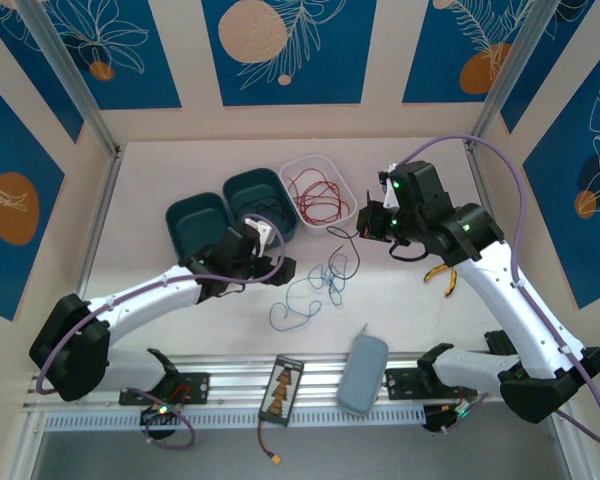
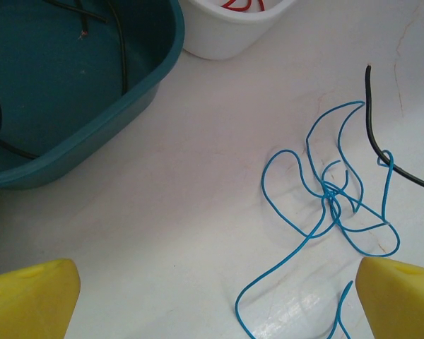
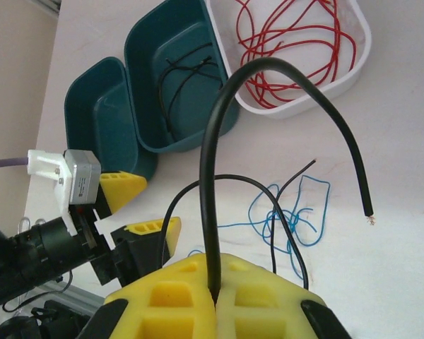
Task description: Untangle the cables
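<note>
A thin blue cable (image 1: 315,285) lies knotted in loose loops (image 2: 332,201) on the white table (image 1: 180,165). My right gripper (image 3: 215,300) is shut on a black cable (image 3: 230,92), which arcs upward to a free end. A thinner black strand (image 3: 283,226) from it trails through the blue tangle (image 3: 297,212). In the top view the right gripper (image 1: 364,222) hovers just right of the tangle. My left gripper (image 2: 215,304) stands open and empty over bare table, left of the blue loops. The red cable (image 1: 315,195) lies in the white tray (image 1: 332,163).
Two teal trays (image 1: 195,222) (image 1: 235,185) stand at the back left; the nearer-centre one (image 2: 148,85) holds a thin black wire (image 3: 177,78). A grey-blue pad (image 1: 362,372) and a small board (image 1: 283,385) rest on the front rail.
</note>
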